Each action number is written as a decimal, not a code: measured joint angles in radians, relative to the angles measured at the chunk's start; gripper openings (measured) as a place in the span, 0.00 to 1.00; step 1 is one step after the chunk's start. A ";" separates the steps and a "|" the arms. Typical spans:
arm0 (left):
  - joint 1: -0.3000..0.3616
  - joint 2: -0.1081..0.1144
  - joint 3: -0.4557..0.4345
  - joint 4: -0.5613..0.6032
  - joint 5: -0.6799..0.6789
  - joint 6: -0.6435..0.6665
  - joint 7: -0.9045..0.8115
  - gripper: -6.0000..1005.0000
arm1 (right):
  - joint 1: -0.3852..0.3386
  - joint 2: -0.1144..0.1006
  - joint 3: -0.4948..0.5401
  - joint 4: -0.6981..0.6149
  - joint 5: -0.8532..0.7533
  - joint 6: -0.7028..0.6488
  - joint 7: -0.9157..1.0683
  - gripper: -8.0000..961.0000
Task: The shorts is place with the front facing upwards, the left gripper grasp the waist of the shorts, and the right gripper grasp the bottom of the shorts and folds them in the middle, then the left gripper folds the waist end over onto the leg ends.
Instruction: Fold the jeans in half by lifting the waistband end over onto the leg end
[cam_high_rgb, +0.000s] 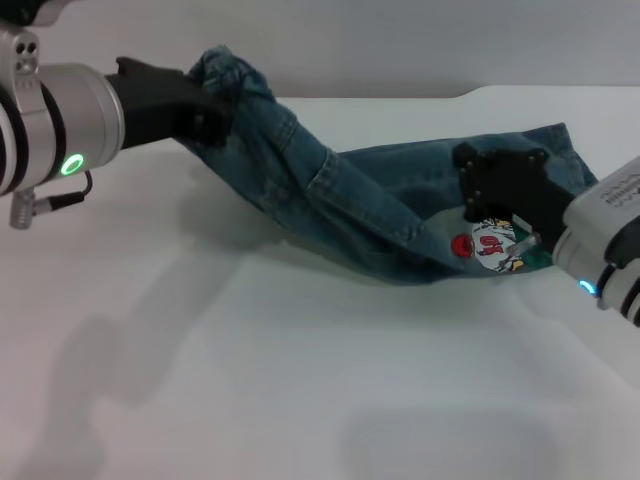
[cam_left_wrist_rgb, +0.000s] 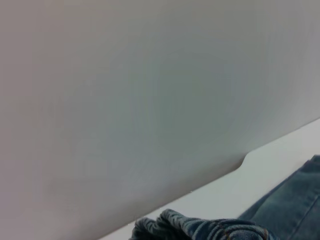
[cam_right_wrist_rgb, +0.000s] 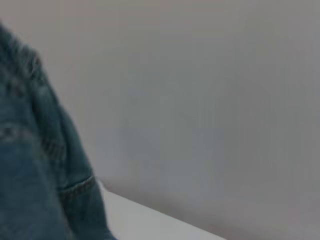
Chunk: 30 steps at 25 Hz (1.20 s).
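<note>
Denim is what the left arm holds, and the way it stretches across the desk decides the next move. Nearest the camera in the head view lies bare white desk. Just beyond it, on the robot's right, the right pincer is shut and empty over the leg end of the shorts, beside a bright printed patch on the cloth. That end rests low, touching the desk or nearly so.

From there the shorts run as one long band across the desk toward the robot's left and away from the camera, rising as they go. The long axis is a slant — low at the right pincer, high at the left. A pocket seam shows about midway along it.

Farthest back, the left pincer is closed on a bunched handful of the waist, held clear of the desk; the left wrist view shows that bunch of denim with the wall behind it.

The lengthwise fold looks about done, I judge, since the cloth reads as one narrow band. What remains is carrying the waist over onto the leg end — so the left pincer, holding the high end, must travel along that slant toward the right pincer.
</note>
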 joint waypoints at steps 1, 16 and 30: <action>0.000 0.000 0.002 -0.013 0.000 0.001 0.002 0.18 | 0.002 0.000 -0.006 -0.001 0.001 0.000 0.001 0.01; -0.009 0.001 -0.007 -0.043 -0.055 0.022 0.052 0.17 | 0.010 0.000 -0.171 0.002 0.112 0.013 0.002 0.01; -0.034 0.001 -0.033 -0.046 -0.175 0.049 0.127 0.17 | 0.188 0.000 -0.496 -0.067 0.428 -0.084 0.005 0.01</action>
